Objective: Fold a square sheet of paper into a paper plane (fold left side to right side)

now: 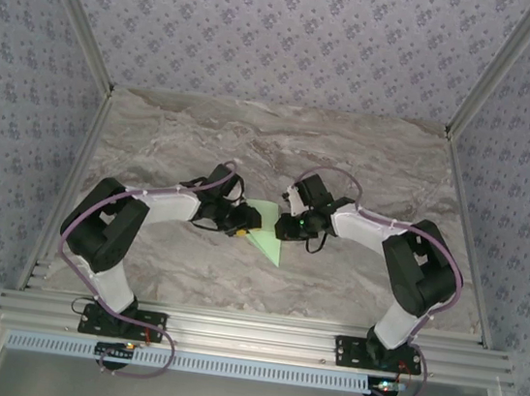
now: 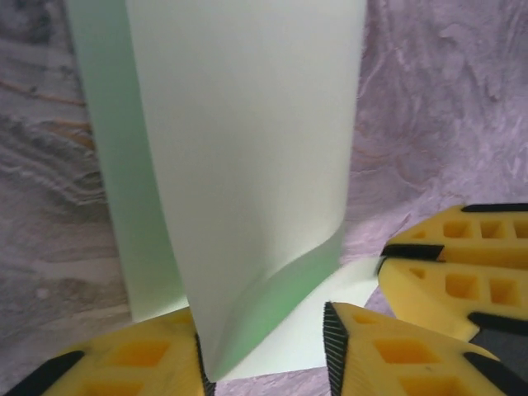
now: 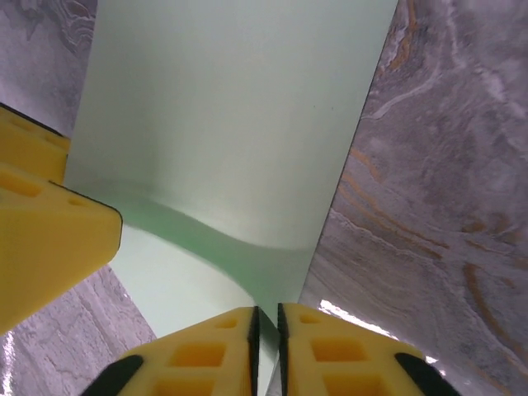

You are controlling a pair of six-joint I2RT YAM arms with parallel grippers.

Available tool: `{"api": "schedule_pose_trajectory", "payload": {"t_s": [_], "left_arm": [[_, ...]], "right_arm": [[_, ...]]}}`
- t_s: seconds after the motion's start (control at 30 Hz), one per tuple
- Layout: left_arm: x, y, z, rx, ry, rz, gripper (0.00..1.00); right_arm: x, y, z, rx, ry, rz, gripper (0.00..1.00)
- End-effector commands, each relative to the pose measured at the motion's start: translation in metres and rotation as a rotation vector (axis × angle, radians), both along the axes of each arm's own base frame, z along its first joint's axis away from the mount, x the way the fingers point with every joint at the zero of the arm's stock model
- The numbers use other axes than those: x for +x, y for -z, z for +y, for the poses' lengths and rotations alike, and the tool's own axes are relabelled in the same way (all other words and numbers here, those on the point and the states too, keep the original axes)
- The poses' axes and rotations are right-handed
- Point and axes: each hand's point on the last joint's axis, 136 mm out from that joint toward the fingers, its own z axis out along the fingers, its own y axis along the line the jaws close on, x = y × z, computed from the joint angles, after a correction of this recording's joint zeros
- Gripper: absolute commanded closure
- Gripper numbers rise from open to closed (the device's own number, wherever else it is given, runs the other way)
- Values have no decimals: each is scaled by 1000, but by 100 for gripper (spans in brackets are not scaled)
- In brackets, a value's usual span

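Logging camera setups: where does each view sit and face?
Top external: above and behind, looking down at the table; both arms show.
Left wrist: on the left arm, looking past the fingers of the left gripper at the sheet of paper.
Right wrist: likewise, right gripper slightly open at that sheet's edge.
Shared: both wrist views show the sheet.

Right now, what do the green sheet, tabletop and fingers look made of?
Green sheet: thin matte paper; it curls softly. Tabletop: marble-look slab, grey veining; stone or laminate unclear. Fingers: yellow plastic, probably; hollow cells, black ribbed pads.
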Motion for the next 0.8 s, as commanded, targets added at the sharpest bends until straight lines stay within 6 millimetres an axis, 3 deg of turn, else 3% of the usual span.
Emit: {"api": "schedule_pose_trajectory", "payload": {"t_s": [0.0,0.17,0.27,0.37,0.5,0.77], "left_arm": [[10,-22,-14,-57,10,-43,63],[11,-31,-13,-61,-2,-52,62],[13,-34,-13,-60,-19,-46,60],[15,-37,-13,-67,-41,-46,59],[19,-37,-14,-69,-58,-47,59],[23,-26,-16,-53,-80,-4,60]], "right_arm": [[5,-19,-13,-34,22,-75,72],[4,-40,-31,-74,75,-177,51],[-5,-53,-32,-85,69,-239,44],[-19,-55,-23,-101,38,-295,43],[-34,-43,-9,-118,12,-352,43],[-38,-34,15,-98,-4,-441,41]]}}
